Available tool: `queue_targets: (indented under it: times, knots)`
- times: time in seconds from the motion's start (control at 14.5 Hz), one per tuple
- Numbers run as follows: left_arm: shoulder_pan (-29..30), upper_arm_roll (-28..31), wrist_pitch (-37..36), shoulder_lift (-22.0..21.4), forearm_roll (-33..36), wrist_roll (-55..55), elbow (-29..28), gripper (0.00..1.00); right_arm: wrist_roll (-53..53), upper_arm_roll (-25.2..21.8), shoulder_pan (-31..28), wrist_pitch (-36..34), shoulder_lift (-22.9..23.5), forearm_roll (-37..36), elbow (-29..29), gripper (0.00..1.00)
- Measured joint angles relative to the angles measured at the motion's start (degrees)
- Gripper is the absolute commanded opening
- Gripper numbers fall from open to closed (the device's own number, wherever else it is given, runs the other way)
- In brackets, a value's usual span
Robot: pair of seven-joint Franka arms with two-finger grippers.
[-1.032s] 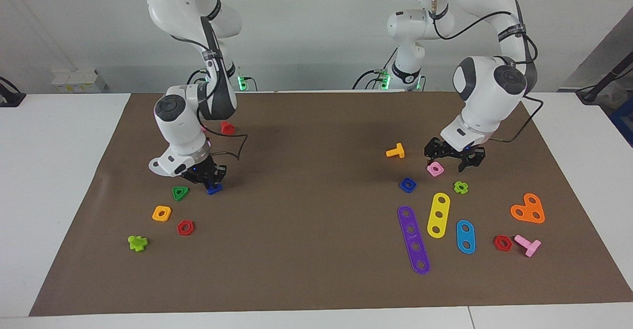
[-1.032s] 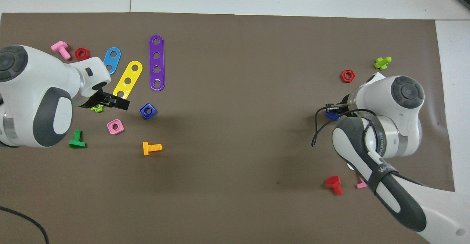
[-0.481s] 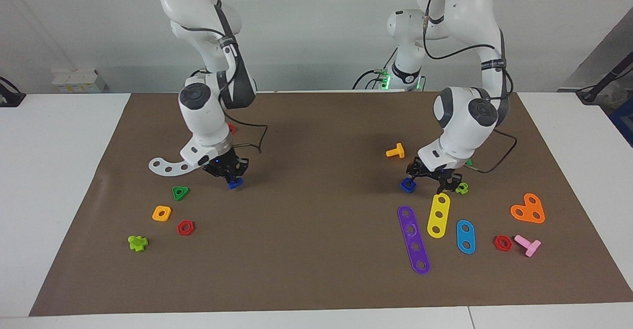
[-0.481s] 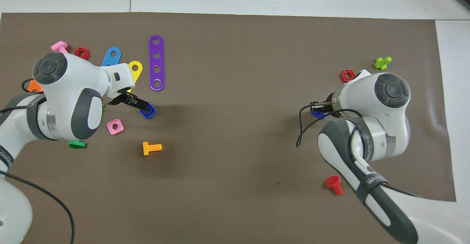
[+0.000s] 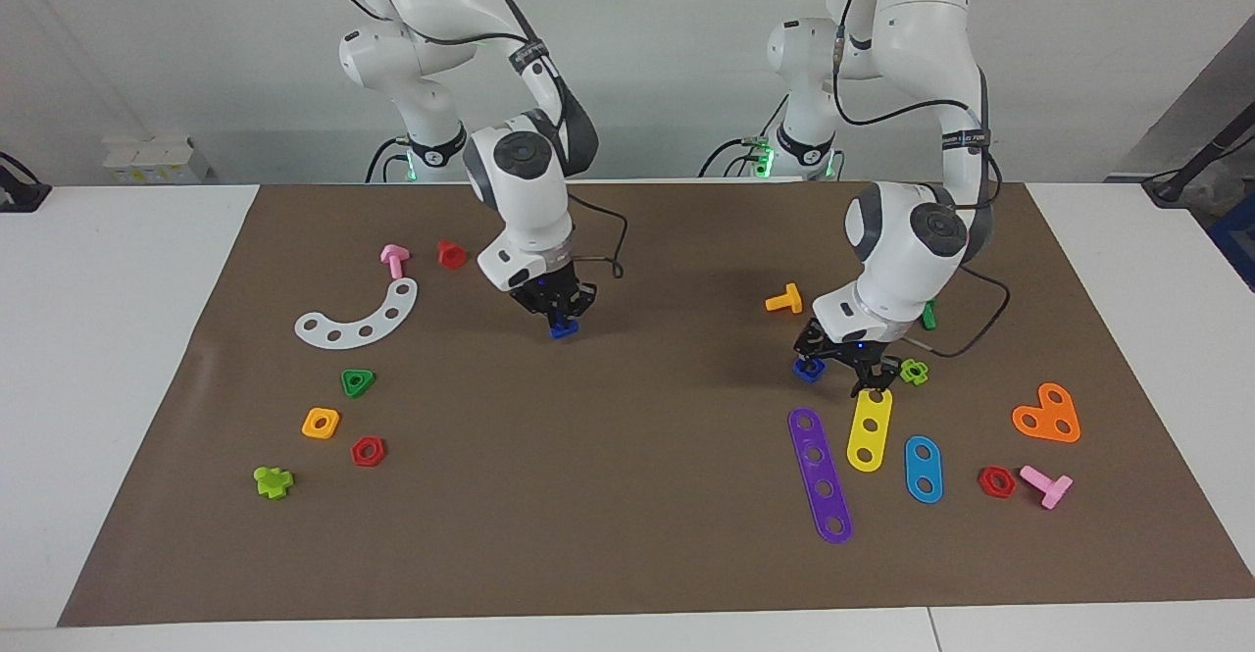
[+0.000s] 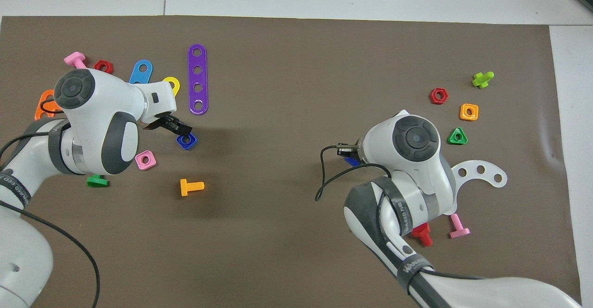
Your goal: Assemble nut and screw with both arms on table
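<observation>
Right claw (image 5: pixel 559 317) holds the blue screw (image 5: pixel 563 331) above the counter (image 5: pixel 627 495); left claw (image 5: pixel 845 362) wide open at the nut (image 5: pixel 808 369).

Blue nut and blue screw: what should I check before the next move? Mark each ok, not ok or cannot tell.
1. Screw clamped in right gripper: ok.
2. Screw well apart from the other loose parts: ok.
3. Left gripper down at the nut: ok.
4. Nut gripped: not ok; the fingers are open and the nut lies on the mat.
5. Nut centred between the left fingers: cannot tell.
6. Left gripper free of the yellow strip: cannot tell.
</observation>
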Motion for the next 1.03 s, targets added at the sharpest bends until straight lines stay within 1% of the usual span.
queue_targets:
  times: [0.21,0.41,0.76,0.83,0.89,0.96,1.03]
  knots:
    - [-1.3,0.0,-0.1,0.0,0.0,2.2,-0.5,0.91,3.6,0.0,2.7,2.2,0.6,0.0,0.1,0.0]
    - [-2.3,0.0,-0.2,0.0,0.0,4.6,-0.9,0.91,5.0,0.0,3.7,3.2,1.8,0.0,1.4,0.0]
    - [-2.3,0.4,-1.1,0.0,0.3,9.6,-2.2,0.91,7.7,0.0,6.3,4.0,5.8,0.0,4.9,0.0]
    - [-2.3,0.4,-1.5,0.0,0.5,10.0,-2.3,0.9,7.7,0.0,6.6,4.0,6.4,0.0,5.1,0.03]
    - [-2.3,0.5,-1.8,0.0,0.6,10.1,-2.3,0.89,7.9,0.0,7.1,4.0,6.9,0.0,5.3,0.42]
    - [-2.3,0.6,-1.9,0.0,0.7,10.3,-2.4,0.89,8.3,0.0,7.5,4.1,7.2,0.0,5.4,0.93]
    - [-2.3,0.6,-2.0,0.0,0.8,10.5,-2.5,0.88,9.1,0.0,7.7,4.1,7.4,0.0,5.6,0.96]
